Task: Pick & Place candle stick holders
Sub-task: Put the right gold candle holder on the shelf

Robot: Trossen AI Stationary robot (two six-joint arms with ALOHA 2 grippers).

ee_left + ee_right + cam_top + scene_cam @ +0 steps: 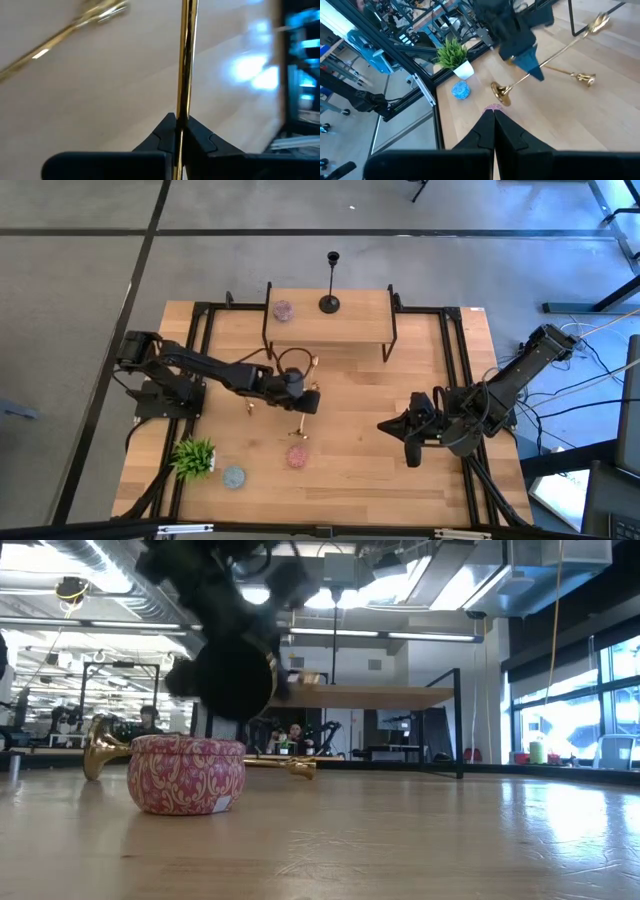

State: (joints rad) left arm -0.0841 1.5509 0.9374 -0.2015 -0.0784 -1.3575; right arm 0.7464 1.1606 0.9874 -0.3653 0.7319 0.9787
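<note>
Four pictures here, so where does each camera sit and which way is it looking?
High: overhead, looking down; both arms, left end effector shut on gold candlestick.
Low: table height, across pink tin; an arm above.
Left wrist: own fingers clamping the stem.
Right wrist: own shut end effector, facing the plant.
Shared: gold candlestick.

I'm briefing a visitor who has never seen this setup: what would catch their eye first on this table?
Probably the left gripper at mid-table, shut on the thin stem of a gold candlestick, with a second gold candlestick lying flat beside it. Next, the black candlestick standing upright on the raised wooden shelf at the far edge. The right gripper waits shut at the right.
</note>
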